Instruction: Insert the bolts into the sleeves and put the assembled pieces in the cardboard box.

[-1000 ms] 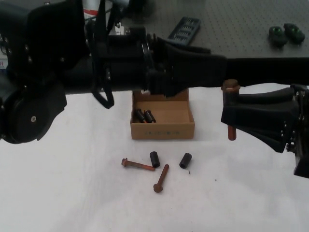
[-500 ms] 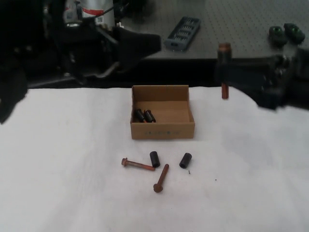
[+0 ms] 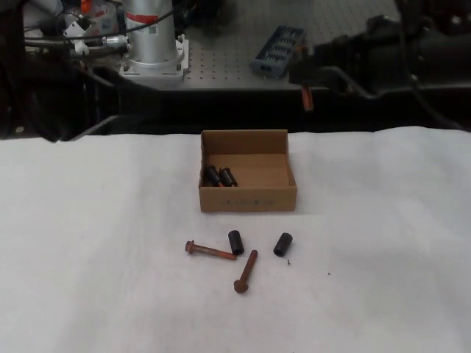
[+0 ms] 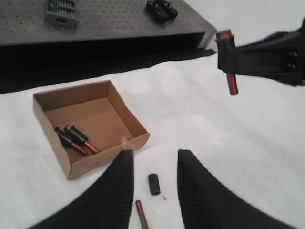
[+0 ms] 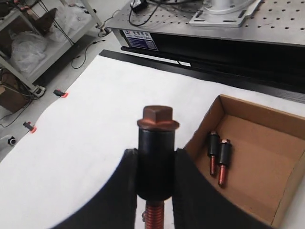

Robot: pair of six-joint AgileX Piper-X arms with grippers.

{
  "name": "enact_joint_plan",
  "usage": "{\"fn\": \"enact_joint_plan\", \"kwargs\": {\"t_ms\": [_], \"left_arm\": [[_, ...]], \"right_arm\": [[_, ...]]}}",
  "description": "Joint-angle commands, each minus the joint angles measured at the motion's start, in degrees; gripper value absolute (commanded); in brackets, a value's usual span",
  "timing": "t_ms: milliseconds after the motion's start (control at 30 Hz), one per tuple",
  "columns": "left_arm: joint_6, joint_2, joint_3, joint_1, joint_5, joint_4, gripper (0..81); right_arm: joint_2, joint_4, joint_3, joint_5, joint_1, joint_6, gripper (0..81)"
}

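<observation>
We are holding the sleeved bolt (image 5: 157,117) clenched in the right gripper (image 5: 156,160), aloft beyond the cardboard box (image 3: 247,198), the left gripper (image 4: 153,155) hanging open; depositing, we judge, requires centring over the box before releasing.

Nothing written could be read anywhere. A small white-and-blue label (image 5: 139,37) sat on the dark front edge of the perforated bench (image 5: 267,21), well beyond the right claw (image 5: 155,153) and the sleeved bolt (image 5: 157,117) pinched in it. Its print was too small to make out. Faint dark marks ran along the outer front wall of the cardboard box (image 3: 247,200), which lay just ahead of the left claw (image 4: 155,155). These were illegible too.
</observation>
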Motion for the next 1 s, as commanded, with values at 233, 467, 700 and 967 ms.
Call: {"fn": "enact_joint_plan", "kwargs": {"t_ms": [233,467,700,967], "left_arm": [[1.52,-2.2,-0.21,0.5,-5.53,2.89,23.0],[2.87,-2.2,-0.21,0.5,-8.42,10.32,23.0],[3.64,-2.2,-0.21,0.5,-8.42,15.77,23.0],[4.42,-2.2,-0.21,0.5,-8.42,17.62,23.0]], "right_arm": [[15.11,6.82,-16.09,-0.11,1.36,2.29,2.8],[25.79,10.02,-25.74,0.76,4.26,3.14,2.8],[34.82,11.08,-33.34,0.9,4.28,6.53,2.8],[39.94,13.29,-36.63,3.43,2.92,6.71,2.8]]}}
